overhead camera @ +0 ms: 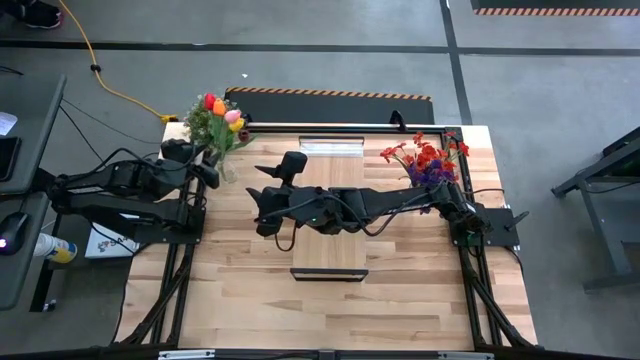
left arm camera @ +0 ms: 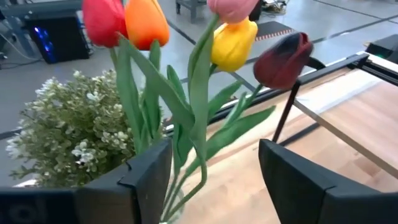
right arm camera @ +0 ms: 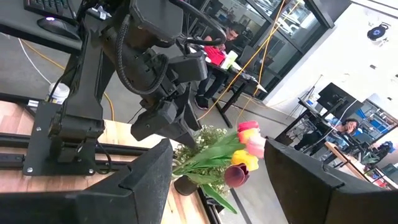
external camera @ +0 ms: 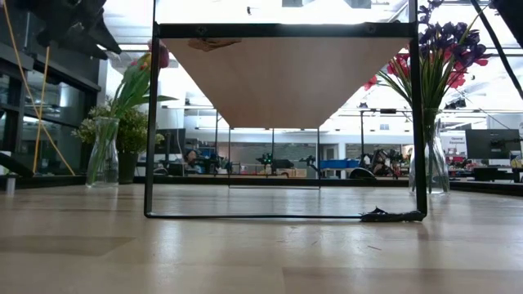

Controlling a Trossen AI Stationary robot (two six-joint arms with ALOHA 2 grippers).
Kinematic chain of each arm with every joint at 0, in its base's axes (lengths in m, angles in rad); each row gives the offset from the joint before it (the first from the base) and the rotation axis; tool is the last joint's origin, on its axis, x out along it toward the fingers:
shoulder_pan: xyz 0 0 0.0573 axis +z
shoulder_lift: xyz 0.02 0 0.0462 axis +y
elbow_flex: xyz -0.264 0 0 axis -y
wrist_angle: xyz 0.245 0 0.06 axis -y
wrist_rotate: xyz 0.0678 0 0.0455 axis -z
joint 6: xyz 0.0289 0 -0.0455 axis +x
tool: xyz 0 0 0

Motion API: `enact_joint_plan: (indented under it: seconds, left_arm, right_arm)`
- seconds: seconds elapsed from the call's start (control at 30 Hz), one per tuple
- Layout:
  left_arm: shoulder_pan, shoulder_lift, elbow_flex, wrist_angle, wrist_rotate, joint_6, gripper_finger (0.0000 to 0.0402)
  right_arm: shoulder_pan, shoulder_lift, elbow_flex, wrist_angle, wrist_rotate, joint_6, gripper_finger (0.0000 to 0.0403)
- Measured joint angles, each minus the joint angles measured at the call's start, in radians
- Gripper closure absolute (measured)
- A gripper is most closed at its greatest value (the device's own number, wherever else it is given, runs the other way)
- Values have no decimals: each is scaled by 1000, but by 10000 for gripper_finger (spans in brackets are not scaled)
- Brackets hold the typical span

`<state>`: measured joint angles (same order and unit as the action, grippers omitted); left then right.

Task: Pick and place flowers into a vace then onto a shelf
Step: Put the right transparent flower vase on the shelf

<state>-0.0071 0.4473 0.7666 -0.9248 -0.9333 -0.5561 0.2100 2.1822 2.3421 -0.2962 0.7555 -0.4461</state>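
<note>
1. The left gripper (overhead camera: 208,160) is being held at the table's (overhead camera: 400,300) far left corner, right at the tulips (overhead camera: 222,112); its fingers (left arm camera: 146,177) are being shown spread in the left wrist view, with the green stems rising in the gap between them and nothing pinched.
2. The tulips, with red, orange, pink, yellow and dark maroon heads, are being kept upright in a clear glass vase (external camera: 101,152) at that far left corner, just beside a bushy pale-green potted plant (left arm camera: 68,134).
3. The shelf (overhead camera: 330,200), a long narrow light-wood board raised on a thin black frame (external camera: 152,122), is being shown along the table's middle, running from the far edge toward the near edge; no vase is being carried on it.
4. The right gripper (overhead camera: 263,198) is being held above the shelf's left edge, with the right arm stretched across the board from the right side; its fingers (right arm camera: 140,180) are being shown spread, with nothing between them.
5. A second bunch of red and purple flowers (overhead camera: 428,158) is being kept in a glass vase (external camera: 430,167) at the table's far right corner, well apart from the tulips.
</note>
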Motion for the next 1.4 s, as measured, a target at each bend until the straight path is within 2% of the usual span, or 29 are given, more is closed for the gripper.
enact_joint_plan:
  seconds: [0.47,0.67,1.0,1.2,1.4]
  left_arm:
    - [0,0,0,-21,-15,2,150]
    - [0,-2,97,-100,15,18,153]
    - [0,-2,285,-223,160,29,153]
    - [0,-1,301,-235,257,28,153]
    - [0,-1,301,-249,276,27,153]
  right_arm:
    - [0,0,0,-6,8,0,160]
    - [2,0,0,-15,111,-36,159]
    - [37,0,0,163,306,-368,159]
    - [62,0,0,395,592,-793,159]
    - [79,-82,-2,335,649,-790,159]
